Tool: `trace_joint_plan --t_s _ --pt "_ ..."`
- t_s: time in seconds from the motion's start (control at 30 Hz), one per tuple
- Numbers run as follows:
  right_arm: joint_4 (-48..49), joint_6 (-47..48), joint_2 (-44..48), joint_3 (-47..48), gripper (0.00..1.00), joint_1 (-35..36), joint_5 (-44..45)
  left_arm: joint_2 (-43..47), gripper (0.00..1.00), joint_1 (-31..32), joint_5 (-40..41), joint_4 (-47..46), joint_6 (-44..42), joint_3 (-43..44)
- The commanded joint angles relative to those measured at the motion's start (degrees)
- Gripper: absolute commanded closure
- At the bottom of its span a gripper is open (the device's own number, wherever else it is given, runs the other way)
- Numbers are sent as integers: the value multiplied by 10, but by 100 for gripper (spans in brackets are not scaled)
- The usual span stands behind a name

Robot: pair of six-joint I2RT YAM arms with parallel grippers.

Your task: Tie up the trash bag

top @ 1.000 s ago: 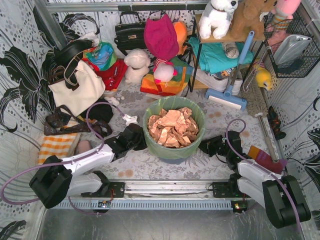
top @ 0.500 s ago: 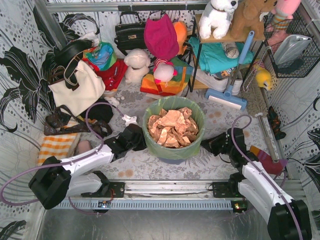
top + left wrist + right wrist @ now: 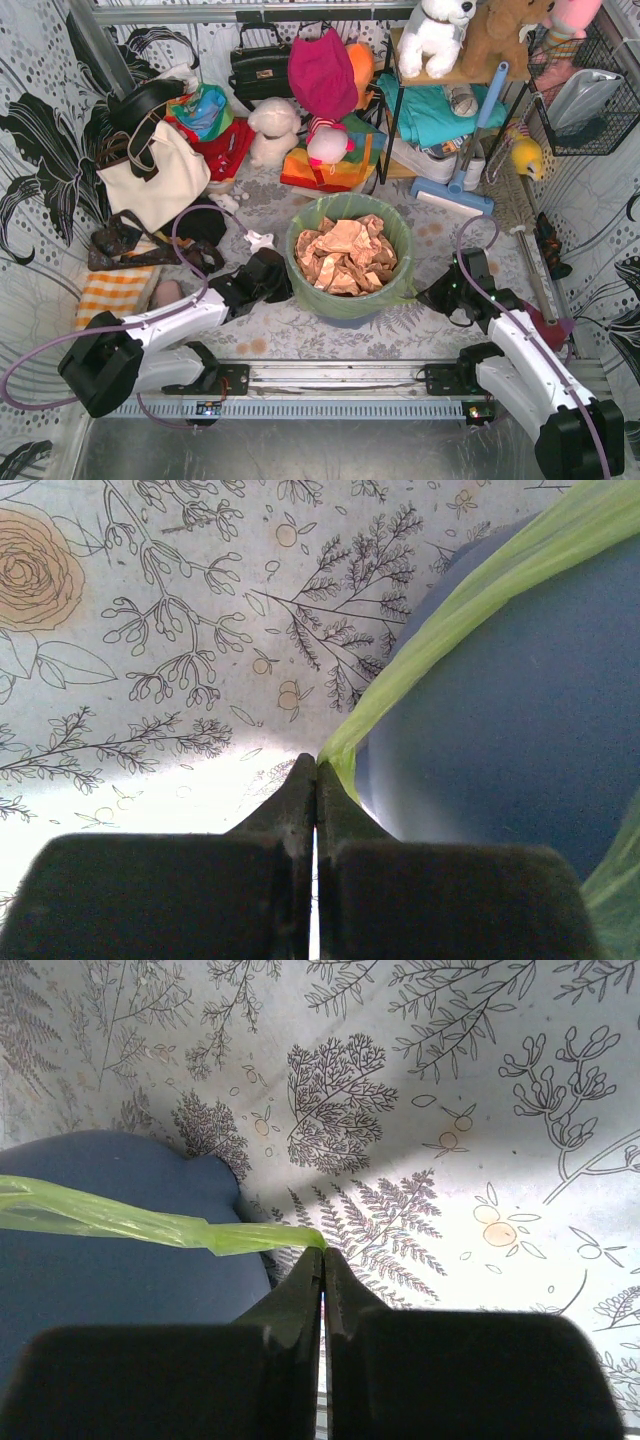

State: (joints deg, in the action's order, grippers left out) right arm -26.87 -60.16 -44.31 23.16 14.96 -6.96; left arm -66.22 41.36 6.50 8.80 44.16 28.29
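Both pincers are pressed together, each on a fold of film. The left pincer (image 3: 316, 767) is seen pinching a corner of the thin translucent light-green plastic trash bag (image 3: 470, 590) at the left side of the round blue-grey plastic bin (image 3: 500, 750). The right pincer (image 3: 322, 1257) is seen pinching a twisted strand of the same film at the bin's right side. The trash bag is seated in the bin as a liner near the middle of the floral-printed counter (image 3: 300, 330). Its rim is folded down over the bin wall, and it is filled to the brim with crumpled tan paper (image 3: 345, 255). Each grip is taken low, close to the counter, and each pinched strand is stretched from the fingertips up toward the rim. This opposed placement is judged to prepare the rim for being peeled off the bin as two tails, which can then be brought together above the paper and knotted. The bin is judged to support the load while the film is gathered. Counted: two pincers, two pinched strands (one per side), one trash bag and one bin. Several pieces of paper are present, but their number cannot be told.
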Motion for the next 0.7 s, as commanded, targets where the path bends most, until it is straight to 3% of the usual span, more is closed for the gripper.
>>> trace_joint_plan --t_s 0.0,0.17,0.3,0.53,0.67 --pt "-4 32 7 9 100 -2 1 -7 100 -2 10 -7 -9 16" --pt "67 30 12 -6 63 -2 -45 -4 100 -2 9 -11 -7 13" --pt "134 29 -9 -18 47 -2 -86 -6 100 -3 8 -14 -7 14" --pt "205 29 -89 -28 43 -1 -128 -7 100 -2 8 -14 -7 13" --pt "237 29 -120 -34 49 -2 -127 -5 100 -2 10 -13 -7 9"
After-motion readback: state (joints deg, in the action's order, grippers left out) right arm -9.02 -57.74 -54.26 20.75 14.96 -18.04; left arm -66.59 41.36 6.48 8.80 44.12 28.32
